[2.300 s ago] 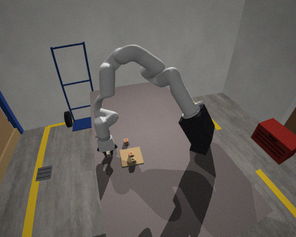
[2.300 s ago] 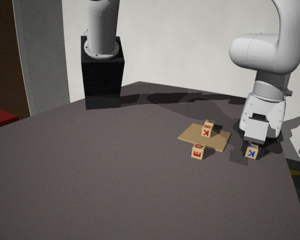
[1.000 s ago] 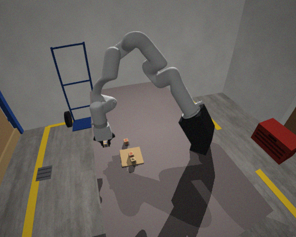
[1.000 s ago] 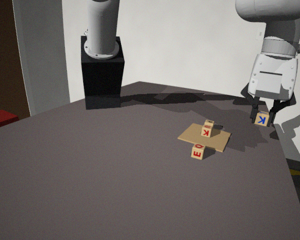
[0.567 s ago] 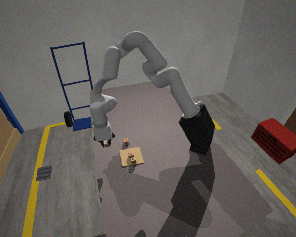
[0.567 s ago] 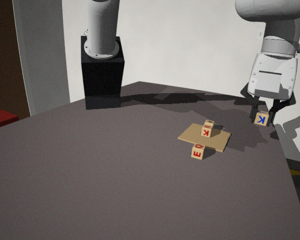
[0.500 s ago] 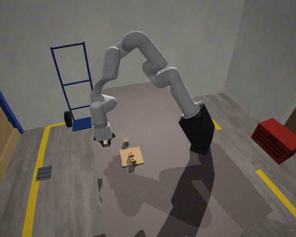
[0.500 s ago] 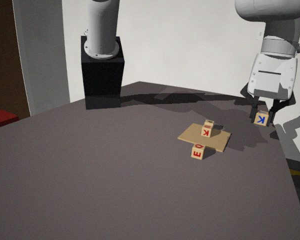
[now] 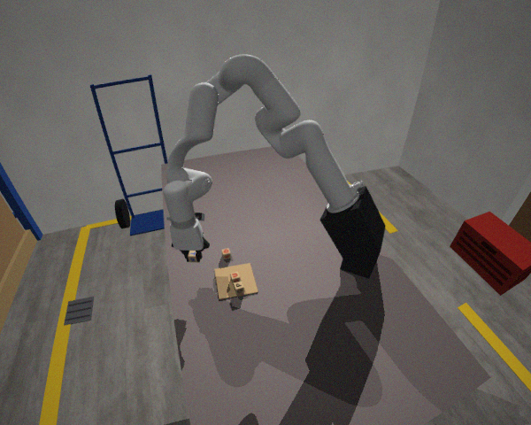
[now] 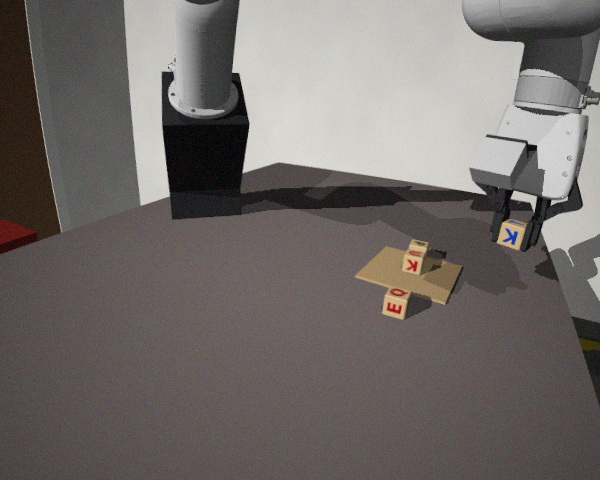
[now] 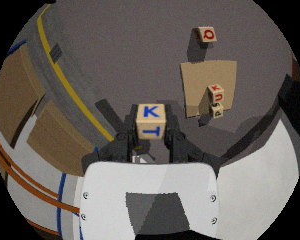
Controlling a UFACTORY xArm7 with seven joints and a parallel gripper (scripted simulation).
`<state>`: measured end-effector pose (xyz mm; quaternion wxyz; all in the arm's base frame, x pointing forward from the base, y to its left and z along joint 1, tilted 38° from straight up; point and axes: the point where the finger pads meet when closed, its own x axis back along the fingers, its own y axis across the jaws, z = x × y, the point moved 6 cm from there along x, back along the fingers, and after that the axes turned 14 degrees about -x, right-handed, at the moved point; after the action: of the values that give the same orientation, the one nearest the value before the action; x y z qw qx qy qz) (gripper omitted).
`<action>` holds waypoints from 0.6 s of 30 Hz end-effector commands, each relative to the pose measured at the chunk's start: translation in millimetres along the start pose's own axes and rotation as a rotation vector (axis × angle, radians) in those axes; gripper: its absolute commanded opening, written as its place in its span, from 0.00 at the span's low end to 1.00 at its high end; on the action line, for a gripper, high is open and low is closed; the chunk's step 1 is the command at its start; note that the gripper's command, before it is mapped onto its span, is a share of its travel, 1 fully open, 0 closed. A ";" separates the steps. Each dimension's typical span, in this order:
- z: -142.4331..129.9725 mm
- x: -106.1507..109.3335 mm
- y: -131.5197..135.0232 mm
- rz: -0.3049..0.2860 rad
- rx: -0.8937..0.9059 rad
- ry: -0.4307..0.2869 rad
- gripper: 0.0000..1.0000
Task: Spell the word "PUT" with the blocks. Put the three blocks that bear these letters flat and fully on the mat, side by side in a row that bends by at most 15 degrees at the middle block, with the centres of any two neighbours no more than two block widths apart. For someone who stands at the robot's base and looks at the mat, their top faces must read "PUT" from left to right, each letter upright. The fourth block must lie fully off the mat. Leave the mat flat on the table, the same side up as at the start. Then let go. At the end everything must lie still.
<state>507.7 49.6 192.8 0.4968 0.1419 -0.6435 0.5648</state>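
My gripper [image 9: 192,258] [image 10: 514,238] [image 11: 151,113] is shut on the T block [image 9: 192,255] [image 10: 512,235] [image 11: 150,121], held above the table beside the mat. Its blue T faces up towards the palm; a blue K is on a side. The tan mat [image 9: 249,273] [image 10: 382,268] [image 11: 195,82] lies flat. The U block [image 9: 234,276] [image 10: 412,264] [image 11: 216,94] stands on it, red U up. The P block [image 9: 239,287] [image 10: 419,242] [image 11: 217,111] is right beside it, near the mat's edge, P up. The Q block [image 9: 226,253] [image 10: 395,304] [image 11: 207,34] is off the mat.
The table [image 9: 265,220] [image 10: 238,335] has its side edge close to the held block. The black base stand [image 9: 355,237] [image 10: 204,165] is across the table from the gripper. A blue hand truck [image 9: 140,148] and a red box [image 9: 499,251] are beyond the table.
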 end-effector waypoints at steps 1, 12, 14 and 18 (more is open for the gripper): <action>2.7 1.5 4.5 0.017 -0.138 0.000 0.27; 11.5 1.9 14.7 0.020 -0.447 0.003 0.27; 13.2 2.0 16.8 0.021 -0.508 0.004 0.27; 16.6 2.1 21.1 0.022 -0.630 0.004 0.27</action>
<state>487.5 42.4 185.6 0.5203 0.0054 -0.7647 0.3800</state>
